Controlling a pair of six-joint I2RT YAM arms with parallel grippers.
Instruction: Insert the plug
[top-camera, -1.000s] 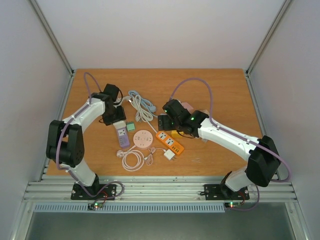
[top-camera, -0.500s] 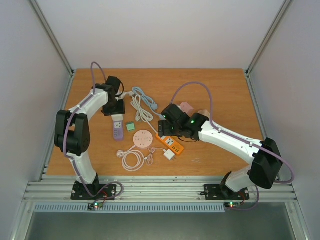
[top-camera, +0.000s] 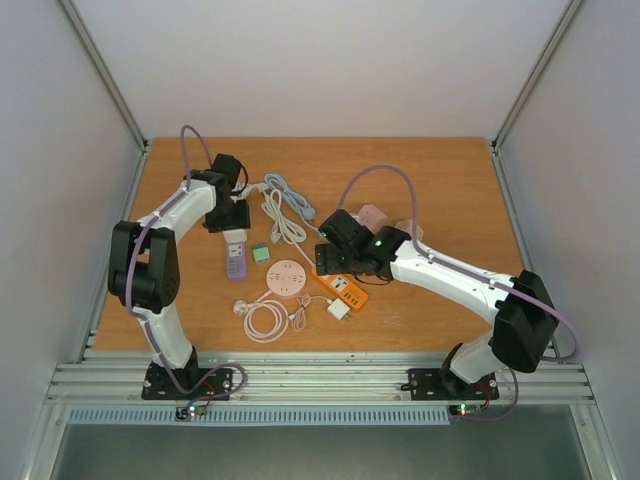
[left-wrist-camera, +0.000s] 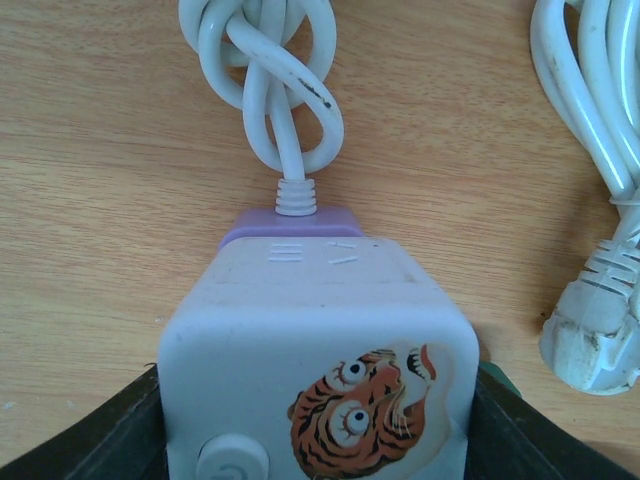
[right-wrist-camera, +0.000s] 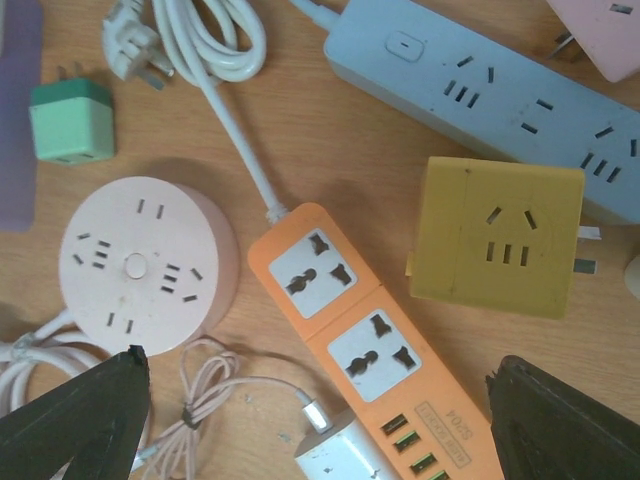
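My left gripper (top-camera: 232, 231) is shut on the cord end of a lilac-and-grey power strip (left-wrist-camera: 315, 350) with a tiger sticker, its fingers (left-wrist-camera: 115, 435) against both sides. The strip's knotted white cord (left-wrist-camera: 275, 90) runs ahead on the table. A loose white plug (left-wrist-camera: 595, 330) lies just to the right of it, and it also shows in the right wrist view as the white plug (right-wrist-camera: 130, 45). My right gripper (top-camera: 333, 256) hangs open above the orange power strip (right-wrist-camera: 360, 330), nothing between its fingers (right-wrist-camera: 75, 420).
Around the orange strip lie a round pink socket (right-wrist-camera: 140, 265), a yellow cube adapter (right-wrist-camera: 500, 235), a blue-grey strip (right-wrist-camera: 480, 85), a green adapter (right-wrist-camera: 70, 120), a white USB charger (right-wrist-camera: 340, 462) with a thin coiled cable (top-camera: 265, 320), and a pink adapter (top-camera: 372, 214).
My left arm has moved the lilac strip slightly toward the far side of the table, then held still. The right gripper has drifted slightly over the orange strip, still open.
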